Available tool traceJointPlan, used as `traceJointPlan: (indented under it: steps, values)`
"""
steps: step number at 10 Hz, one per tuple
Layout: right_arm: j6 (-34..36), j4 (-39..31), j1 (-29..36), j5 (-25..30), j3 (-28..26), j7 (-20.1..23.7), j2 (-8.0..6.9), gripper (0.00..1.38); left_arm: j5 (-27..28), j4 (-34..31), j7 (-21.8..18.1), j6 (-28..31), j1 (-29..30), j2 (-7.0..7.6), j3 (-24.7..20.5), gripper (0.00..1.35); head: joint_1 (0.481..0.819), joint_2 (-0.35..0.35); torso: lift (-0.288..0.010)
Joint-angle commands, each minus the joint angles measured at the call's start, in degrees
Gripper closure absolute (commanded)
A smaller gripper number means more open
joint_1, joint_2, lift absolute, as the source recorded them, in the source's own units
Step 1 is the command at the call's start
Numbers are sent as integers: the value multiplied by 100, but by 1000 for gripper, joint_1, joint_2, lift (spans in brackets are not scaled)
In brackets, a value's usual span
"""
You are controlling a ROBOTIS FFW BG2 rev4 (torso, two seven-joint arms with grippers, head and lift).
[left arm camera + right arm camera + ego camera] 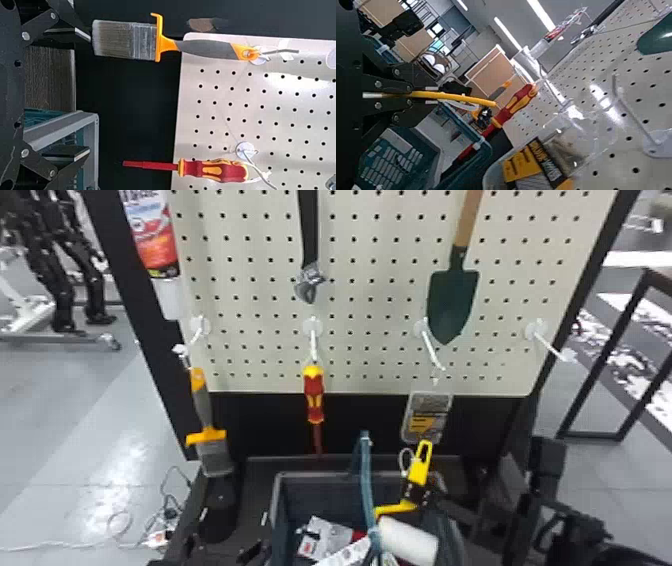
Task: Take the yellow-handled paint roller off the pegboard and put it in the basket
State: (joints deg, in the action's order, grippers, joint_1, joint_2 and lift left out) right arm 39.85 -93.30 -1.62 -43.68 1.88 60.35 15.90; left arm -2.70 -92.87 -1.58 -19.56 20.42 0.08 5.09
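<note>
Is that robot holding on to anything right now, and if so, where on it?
Yes: the right gripper holds the paint roller by its yellow handle, below the slotted top end. The left gripper holds nothing.

Low right of centre in the head view, I see the roller (421, 465) in smooth yellow plastic, its sleeve (407, 541) matt white. Upper right, the trowel (451, 302) has a wooden handle (468, 215); upper centre, the wrench (310, 280) shows shiny metal.
</note>
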Motion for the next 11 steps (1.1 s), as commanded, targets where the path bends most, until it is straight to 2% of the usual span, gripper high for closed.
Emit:
traceJointPlan:
  steps: [1, 2, 3, 4, 11]
  values:
    - [-144, 330, -111, 44, 278, 73, 18, 1274, -11, 23, 0, -22, -21, 1, 10, 294, 549, 0, -100]
    - [-408, 479, -225, 35, 313, 73, 9, 901, -11, 32, 0, -22, -47, 27, 36, 294, 549, 0, -100]
    - [-487, 532, -286, 53, 313, 73, 27, 400, -11, 41, 0, -30, -65, 45, 45, 294, 549, 0, -100]
    - [-487, 532, -304, 44, 304, 82, 62, 124, -20, 41, 0, -30, -56, 45, 45, 294, 549, 0, -100]
    - [-566, 532, -260, 18, 181, 73, 9, 128, -20, 41, 17, -30, -38, 27, 54, 294, 549, 0, -100]
